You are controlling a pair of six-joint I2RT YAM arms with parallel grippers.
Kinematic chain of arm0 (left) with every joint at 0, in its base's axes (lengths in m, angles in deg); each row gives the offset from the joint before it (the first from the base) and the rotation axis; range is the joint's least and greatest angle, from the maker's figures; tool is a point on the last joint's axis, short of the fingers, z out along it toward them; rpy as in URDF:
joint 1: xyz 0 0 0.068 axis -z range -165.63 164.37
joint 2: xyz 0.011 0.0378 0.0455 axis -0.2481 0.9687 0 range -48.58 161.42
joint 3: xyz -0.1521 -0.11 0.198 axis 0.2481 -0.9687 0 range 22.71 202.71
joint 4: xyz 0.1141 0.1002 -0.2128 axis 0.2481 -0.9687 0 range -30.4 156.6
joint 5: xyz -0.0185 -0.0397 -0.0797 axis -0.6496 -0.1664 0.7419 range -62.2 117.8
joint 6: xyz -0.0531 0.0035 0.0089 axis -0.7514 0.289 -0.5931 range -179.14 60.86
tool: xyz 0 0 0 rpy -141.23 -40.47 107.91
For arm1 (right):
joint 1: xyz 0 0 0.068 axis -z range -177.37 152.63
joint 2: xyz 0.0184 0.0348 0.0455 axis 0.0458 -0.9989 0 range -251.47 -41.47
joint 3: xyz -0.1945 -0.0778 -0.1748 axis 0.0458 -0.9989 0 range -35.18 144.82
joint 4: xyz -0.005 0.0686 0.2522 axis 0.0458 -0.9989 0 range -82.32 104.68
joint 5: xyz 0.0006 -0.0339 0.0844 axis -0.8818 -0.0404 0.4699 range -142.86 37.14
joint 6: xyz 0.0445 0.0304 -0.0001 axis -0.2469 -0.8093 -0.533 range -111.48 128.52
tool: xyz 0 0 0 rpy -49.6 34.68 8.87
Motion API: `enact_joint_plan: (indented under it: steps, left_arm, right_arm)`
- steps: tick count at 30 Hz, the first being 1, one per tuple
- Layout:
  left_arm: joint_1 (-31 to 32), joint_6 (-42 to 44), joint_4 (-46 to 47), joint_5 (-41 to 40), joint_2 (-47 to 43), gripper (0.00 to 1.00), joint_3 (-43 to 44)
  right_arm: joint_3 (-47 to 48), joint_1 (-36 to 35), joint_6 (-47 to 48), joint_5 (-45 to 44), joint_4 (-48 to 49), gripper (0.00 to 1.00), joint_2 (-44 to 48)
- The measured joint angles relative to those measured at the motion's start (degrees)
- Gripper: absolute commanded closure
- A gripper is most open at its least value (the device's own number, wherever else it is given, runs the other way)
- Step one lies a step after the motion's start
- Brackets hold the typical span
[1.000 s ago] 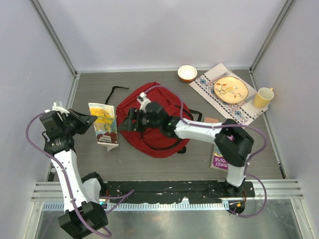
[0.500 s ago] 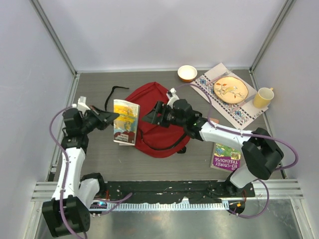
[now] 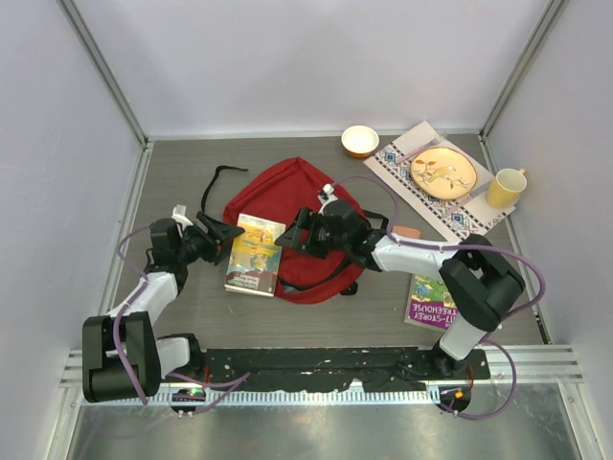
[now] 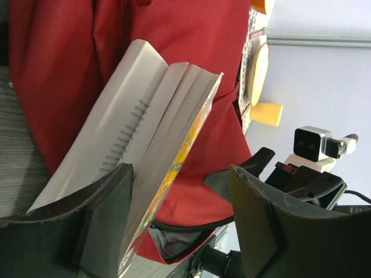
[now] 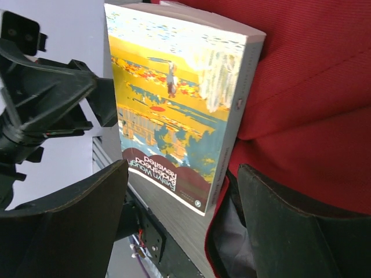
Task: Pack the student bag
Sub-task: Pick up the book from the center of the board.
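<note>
we find the left claw [image 3: 228, 240] open, its fingers either side of the yellow paperback [image 3: 255, 255] without clamping it. the paperback leans, cover up, against the left edge of the student bag [image 3: 287, 192], which lies flat in the middle of the surface [image 3: 172, 172]; we judge it propped there for feeding into the mouth. the right claw [image 3: 295, 232] hangs open above the bag beside the paperback, gripping nothing, likely placed to take it or spread the opening.
</note>
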Motion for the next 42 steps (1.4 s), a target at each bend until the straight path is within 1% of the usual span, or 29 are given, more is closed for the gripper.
enact_joint_plan:
  steps: [5,12,18,24,29,31,32,34,35,36,38,41,42]
  left_arm:
    - [0.0,3.1,-0.7,-2.0,1.7,0.25,0.1]
    - [0.3,9.4,-8.2,-7.5,2.9,0.24,1.2]
    - [1.4,12.1,-10.8,-9.7,6.9,0.25,1.5]
    - [3.4,12.3,-9.5,-9.4,10.9,0.27,3.1]
    - [4.2,12.0,-8.2,-9.0,11.5,0.30,3.1]
    - [4.6,12.0,-8.1,-9.2,11.5,0.32,3.1]
    - [4.9,12.0,-7.9,-9.3,11.4,0.33,3.1]
    - [5.4,11.8,-7.3,-9.4,11.4,0.36,2.7]
    - [5.5,11.8,-7.1,-9.4,11.3,0.39,2.6]
    - [5.6,11.8,-6.9,-9.4,11.3,0.40,2.4]
    - [5.6,11.6,-6.7,-9.6,10.6,0.43,1.9]
    - [5.7,11.3,-6.8,-9.6,9.2,0.45,1.2]
    - [5.7,11.1,-6.8,-9.6,8.7,0.46,1.0]
  right_arm:
    - [0.3,0.0,0.0,0.4,-0.6,0.19,-3.3]
    - [2.8,-1.1,-0.2,1.0,-1.9,0.20,-7.7]
    - [4.5,-3.1,-0.6,0.8,-2.0,0.21,-10.0]
    - [5.2,-3.7,-1.7,0.7,-0.9,0.30,-12.3]
    - [5.2,-3.7,-3.3,1.9,2.5,0.35,-14.5]
    - [5.2,-3.7,-3.9,2.3,3.7,0.40,-15.0]
    - [5.2,-3.7,-4.1,2.6,4.3,0.45,-15.1]
    - [5.2,-3.7,-4.1,2.7,4.7,0.50,-15.1]
    - [5.1,-3.7,-4.2,2.8,4.9,0.56,-15.1]
    - [4.9,-3.6,-4.3,2.8,5.2,0.58,-15.1]
    - [4.4,-3.6,-4.3,3.0,6.3,0.59,-15.1]
    - [3.8,-3.6,-4.4,3.1,7.5,0.55,-15.1]
    - [3.7,-3.6,-4.5,3.2,7.8,0.55,-15.1]
